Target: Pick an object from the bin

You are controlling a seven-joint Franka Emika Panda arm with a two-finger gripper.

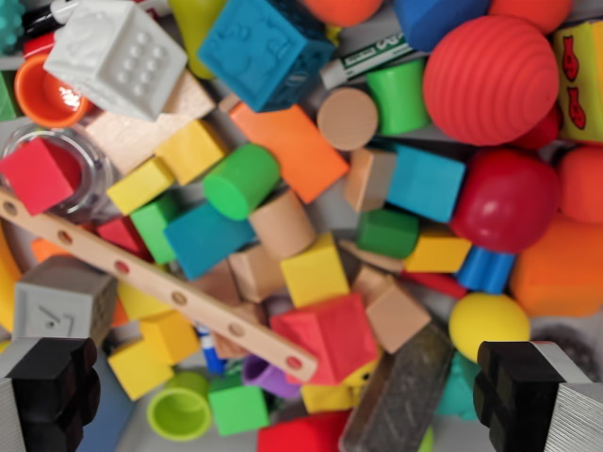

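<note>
I look straight down into a bin packed with toy blocks. My gripper (287,386) is open: its black fingertips (52,377) stand at the bottom left and bottom right corners with nothing between them. Beneath the gap lie a red cube (325,334), a yellow cube (314,271) and a wooden strip with holes (155,282) running diagonally. A green cylinder (242,181), an orange flat block (290,149) and a blue block (205,237) sit near the middle. A ribbed red ball (490,80) fills the upper right.
A white dice-like cube (115,56) and a blue textured cube (264,47) lie along the top. A clear jar (85,151) holds a red block at the left. A red dome (507,200), a yellow egg (488,322) and a grey cube (64,299) crowd the sides.
</note>
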